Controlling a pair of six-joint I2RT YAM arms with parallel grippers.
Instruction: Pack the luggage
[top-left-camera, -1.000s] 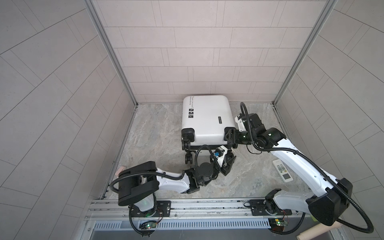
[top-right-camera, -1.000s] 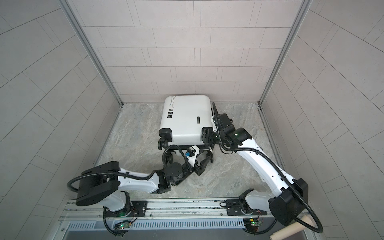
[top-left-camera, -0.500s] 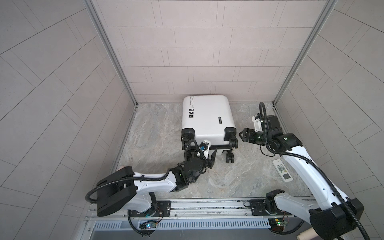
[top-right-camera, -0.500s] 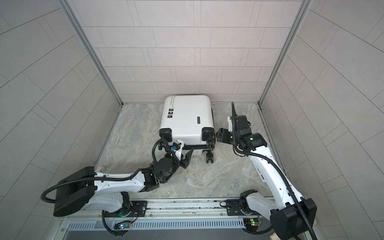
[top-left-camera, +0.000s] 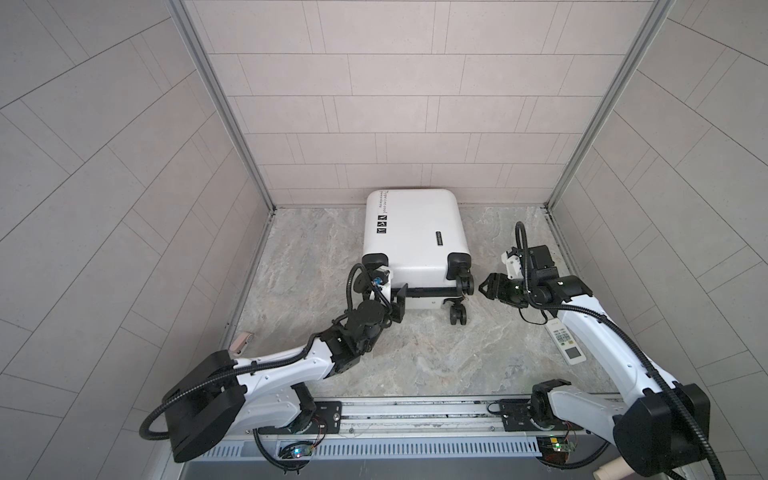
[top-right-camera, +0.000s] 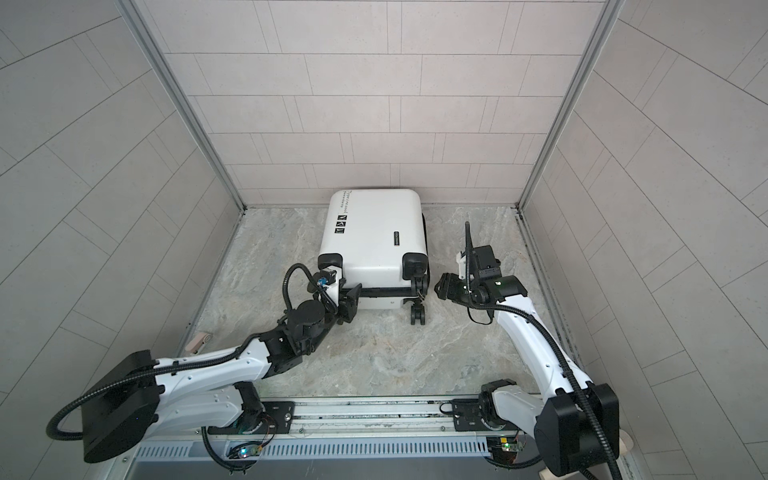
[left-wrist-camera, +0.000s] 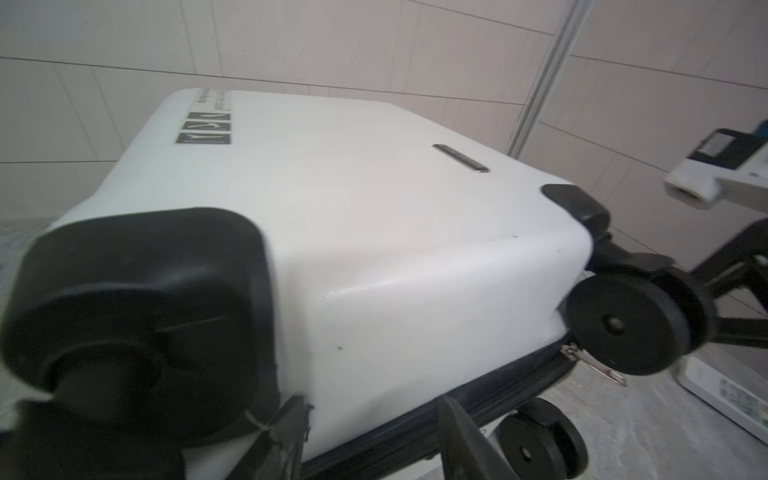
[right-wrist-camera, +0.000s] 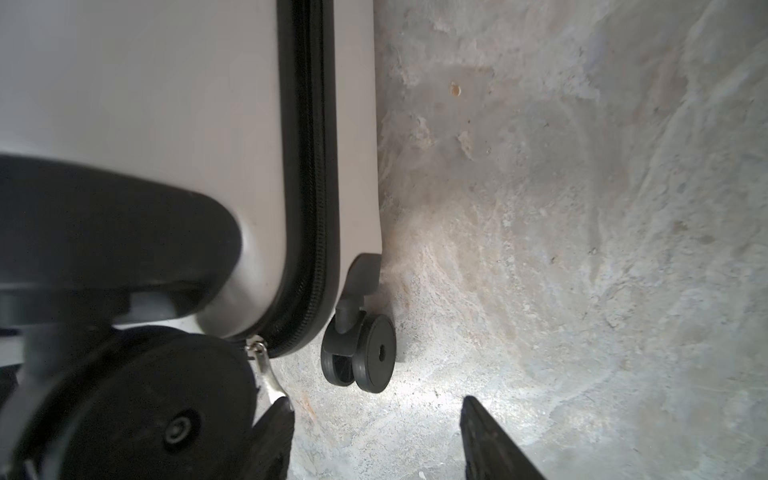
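Observation:
The luggage (top-left-camera: 415, 237) (top-right-camera: 374, 237) is a white hard-shell suitcase lying flat and zipped shut near the back wall, its black wheels toward me. My left gripper (top-left-camera: 399, 303) (top-right-camera: 351, 303) stands open at the wheel end. Its fingers (left-wrist-camera: 286, 436) straddle the shell (left-wrist-camera: 374, 208) and black zipper band there without visibly clamping. My right gripper (top-left-camera: 484, 286) (top-right-camera: 440, 286) hovers open just right of the near right wheels (top-left-camera: 457, 318). Only floor lies between its fingertips (right-wrist-camera: 274, 424), and the metal zipper pull (right-wrist-camera: 266, 374) hangs next to one of them.
A white remote control (top-left-camera: 565, 345) (left-wrist-camera: 731, 395) lies on the stone floor under the right arm. A small pinkish object (top-left-camera: 243, 341) (top-right-camera: 198, 341) sits by the left wall. Tiled walls close in three sides; the arm rail (top-left-camera: 415, 409) runs along the front.
My left gripper has slid left along the wheel end, away from the right wheels. My right gripper has backed off the suitcase's corner to the right and its jaws have narrowed a little.

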